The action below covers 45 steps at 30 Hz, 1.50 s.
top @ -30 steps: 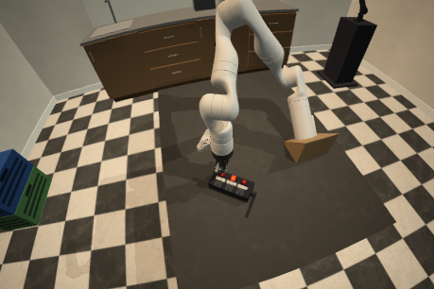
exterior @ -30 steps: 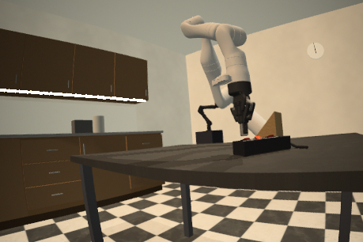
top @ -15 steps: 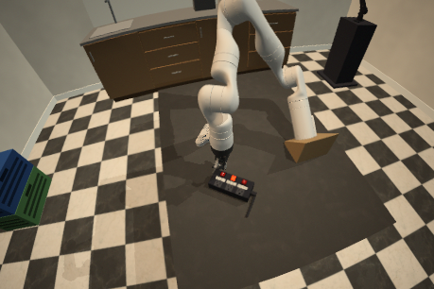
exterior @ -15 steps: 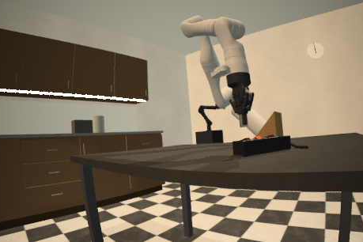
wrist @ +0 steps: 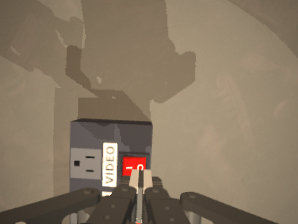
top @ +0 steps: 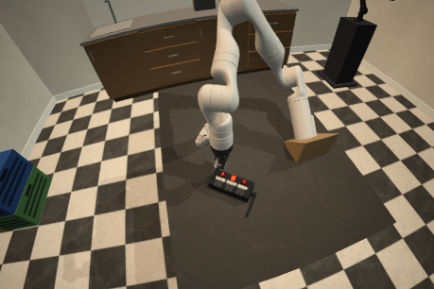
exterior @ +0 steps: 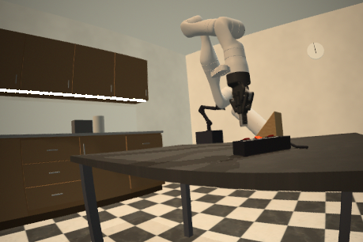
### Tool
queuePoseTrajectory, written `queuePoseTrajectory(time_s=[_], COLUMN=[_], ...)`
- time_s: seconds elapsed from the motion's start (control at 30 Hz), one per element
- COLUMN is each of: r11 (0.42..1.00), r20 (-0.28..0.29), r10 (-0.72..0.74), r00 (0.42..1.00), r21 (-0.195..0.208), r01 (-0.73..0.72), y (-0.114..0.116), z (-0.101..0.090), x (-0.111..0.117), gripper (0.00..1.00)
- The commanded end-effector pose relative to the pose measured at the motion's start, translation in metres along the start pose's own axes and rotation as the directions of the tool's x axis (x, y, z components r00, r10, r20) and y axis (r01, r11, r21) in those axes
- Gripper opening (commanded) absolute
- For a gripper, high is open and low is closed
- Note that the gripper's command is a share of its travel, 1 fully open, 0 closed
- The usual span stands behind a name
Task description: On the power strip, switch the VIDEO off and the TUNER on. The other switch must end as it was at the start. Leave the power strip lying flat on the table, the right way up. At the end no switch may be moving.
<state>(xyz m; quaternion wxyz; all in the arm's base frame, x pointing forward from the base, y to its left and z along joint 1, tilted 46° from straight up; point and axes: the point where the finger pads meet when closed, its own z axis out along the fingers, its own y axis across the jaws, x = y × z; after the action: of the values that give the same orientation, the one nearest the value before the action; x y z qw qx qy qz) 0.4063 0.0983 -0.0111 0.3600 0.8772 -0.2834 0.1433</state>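
Observation:
A black power strip (top: 232,186) (exterior: 261,145) (wrist: 93,137) lies flat and right way up on the dark table (top: 293,212) (exterior: 186,162) (wrist: 233,96). It has three rocker switches in a row. The left one (top: 220,175) (wrist: 132,163) is plain red and sits beside the white VIDEO label (wrist: 111,164). The middle one (top: 233,178) glows orange, and the right one (top: 244,181) is red. My gripper (top: 218,164) (exterior: 243,119) (wrist: 140,182) is shut and empty. It points down just above the VIDEO switch, with the fingertips close over its near edge. The other labels are hidden.
The strip's black cable (top: 250,203) runs off its right end toward the table's front. A wooden wedge (top: 312,145) (exterior: 274,126) stands behind the strip at the arm's base. A blue and green crate (top: 14,189) and a black pedestal (top: 347,47) stand on the floor.

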Motion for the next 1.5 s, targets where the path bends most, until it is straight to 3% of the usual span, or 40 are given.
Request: queuePoseTrajectory(time_s=[0.0, 0.03, 0.07, 0.33, 0.73, 0.97, 1.47], r11=[1.0, 1.0, 1.0, 1.0, 1.0, 1.0, 1.0], r20=[0.0, 0.0, 0.0, 0.0, 0.0, 0.0, 0.0], r10=[0.0, 0.0, 0.0, 0.0, 0.0, 0.0, 0.0], r00=[1.0, 1.0, 1.0, 1.0, 1.0, 1.0, 1.0], r21=[0.002, 0.002, 0.002, 0.002, 0.002, 0.002, 0.002], r01=[0.0, 0.0, 0.0, 0.0, 0.0, 0.0, 0.0], y=[-0.001, -0.001, -0.001, 0.0, 0.0, 0.0, 0.0], z=[-0.001, -0.001, -0.001, -0.01, -0.074, -0.094, -0.099], x=[0.0, 0.0, 0.0, 0.0, 0.0, 0.0, 0.0], gripper=[0.0, 0.0, 1.0, 1.0, 1.0, 1.0, 1.0])
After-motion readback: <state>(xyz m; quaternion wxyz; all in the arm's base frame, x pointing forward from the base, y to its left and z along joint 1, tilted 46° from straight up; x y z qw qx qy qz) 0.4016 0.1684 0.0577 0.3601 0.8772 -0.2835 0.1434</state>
